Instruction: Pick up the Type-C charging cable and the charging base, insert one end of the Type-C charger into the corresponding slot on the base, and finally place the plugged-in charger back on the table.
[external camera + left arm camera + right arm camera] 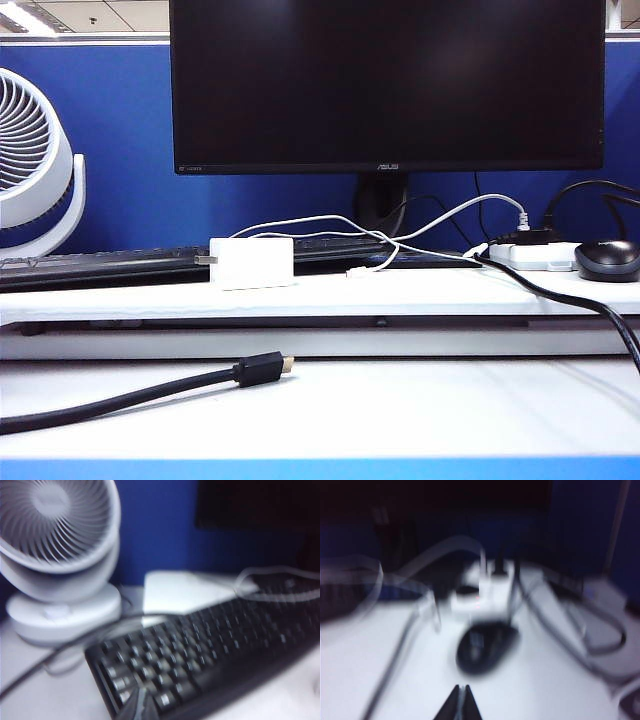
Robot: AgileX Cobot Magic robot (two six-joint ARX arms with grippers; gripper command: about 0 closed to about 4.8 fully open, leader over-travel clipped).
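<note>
The right wrist view is blurred throughout. The right gripper (460, 702) shows as two dark fingertips pressed together into a closed point, hovering over the white table (380, 680) and touching nothing. From the gripper, a black mouse (482, 647) lies near, at about one o'clock. Beyond the mouse, at twelve o'clock, sits a white power strip (480, 600) with dark plugs standing in it. A thin white cable (427, 555) arcs from the strip toward ten o'clock; whether it is the charging cable cannot be told. Thick black cables (600, 630) loop at two o'clock. Behind everything stands a dark blue partition (580, 530).
</note>
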